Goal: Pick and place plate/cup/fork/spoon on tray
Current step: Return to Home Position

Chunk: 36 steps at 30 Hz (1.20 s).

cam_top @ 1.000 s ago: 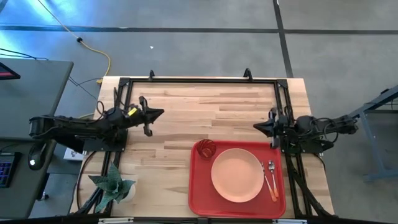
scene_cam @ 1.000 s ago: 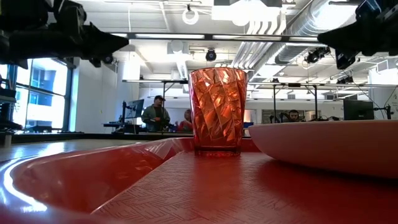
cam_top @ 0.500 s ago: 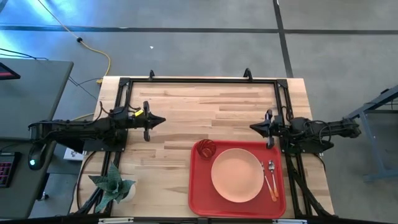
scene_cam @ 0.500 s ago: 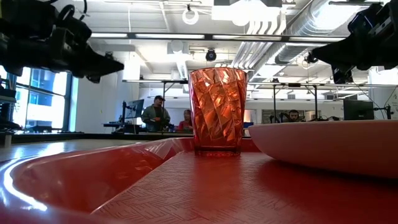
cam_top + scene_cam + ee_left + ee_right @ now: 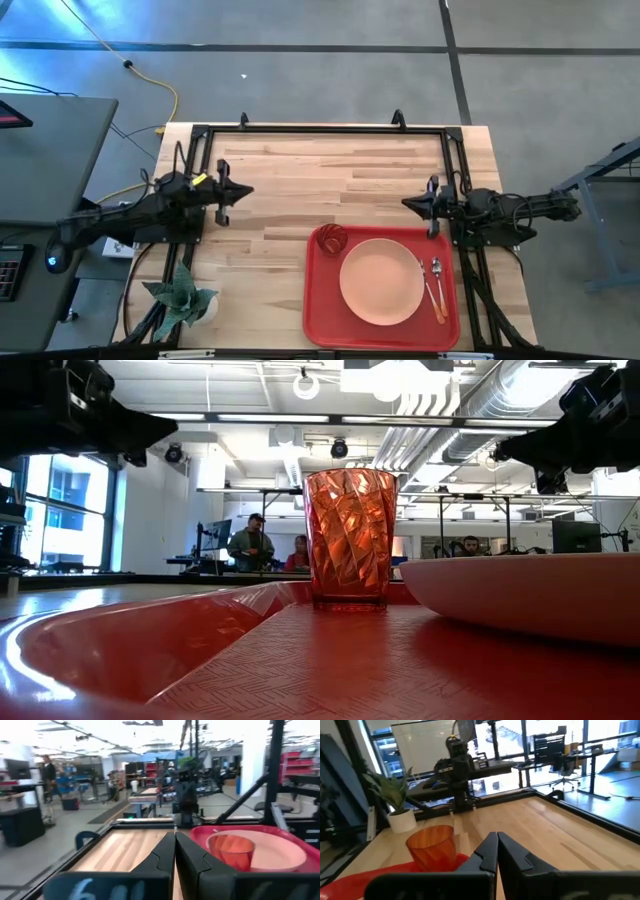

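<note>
The red tray (image 5: 322, 318) lies at the table's near right. On it rest the peach-pink plate (image 5: 381, 280), the orange-red cup (image 5: 332, 238) standing upright at its far left corner, and the fork (image 5: 429, 288) and spoon (image 5: 438, 284) side by side right of the plate. The cup also shows in the low view (image 5: 350, 538). My left gripper (image 5: 246, 190) is shut and empty above the table's left side. My right gripper (image 5: 406, 203) is shut and empty above the table, just beyond the tray's far right corner.
A black frame (image 5: 320, 130) runs along the table's far edge and both sides. A potted plant (image 5: 180, 296) stands at the near left corner. Bare wood (image 5: 330, 180) lies between the two grippers. People (image 5: 250, 546) stand in the room beyond the table.
My left gripper has drawn back toward the table's left edge, staying shut. My right gripper has come down slightly and then kept still. The things on the tray have not moved.
</note>
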Available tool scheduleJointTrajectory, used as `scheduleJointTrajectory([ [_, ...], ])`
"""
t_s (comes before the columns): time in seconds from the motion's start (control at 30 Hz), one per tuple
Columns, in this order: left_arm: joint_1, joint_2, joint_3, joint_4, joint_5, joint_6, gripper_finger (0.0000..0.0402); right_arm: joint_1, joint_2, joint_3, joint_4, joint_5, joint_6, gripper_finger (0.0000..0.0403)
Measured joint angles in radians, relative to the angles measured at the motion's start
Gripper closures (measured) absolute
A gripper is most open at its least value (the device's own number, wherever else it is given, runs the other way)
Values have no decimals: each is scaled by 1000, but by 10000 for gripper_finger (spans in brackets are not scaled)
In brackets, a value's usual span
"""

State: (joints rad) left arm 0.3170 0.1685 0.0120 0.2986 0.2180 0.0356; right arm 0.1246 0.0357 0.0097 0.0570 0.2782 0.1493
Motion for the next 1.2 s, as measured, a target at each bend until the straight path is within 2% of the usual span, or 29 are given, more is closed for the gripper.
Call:
scheduleJointTrajectory([
  [0.1, 12, -88, 0, -96, -43, 1, 399, 0, 3, 0, 0, 1, -3, 403],
  [0.2, 28, -164, 0, -203, -141, -15, 399, 0, 4, 0, 0, 0, -11, 403],
  [0.27, 33, -164, 0, -216, -168, -40, 399, 0, 4, 0, 0, -3, -11, 403],
  [0.5, 13, -150, 0, -188, -194, -113, 399, 0, 5, -1, 4, 14, -77, 403],
  [0.63, -53, -142, 0, -199, -196, -122, 399, 0, 3, -1, 54, 64, -75, 403],
  [0.8, -150, -131, 0, -202, -194, -120, 399, 0, 3, -1, 114, 54, -125, 403],
  [0.9, -184, -124, 1, -225, -205, -124, 399, 0, 9, -1, 111, 54, -147, 403],
  [1.03, -223, -125, 0, -282, -170, -113, 399, 0, 11, -1, 69, 36, -147, 403],
  [1.2, -235, -125, 0, -263, -174, -77, 399, 0, 12, -1, 1, 9, -105, 403],
])
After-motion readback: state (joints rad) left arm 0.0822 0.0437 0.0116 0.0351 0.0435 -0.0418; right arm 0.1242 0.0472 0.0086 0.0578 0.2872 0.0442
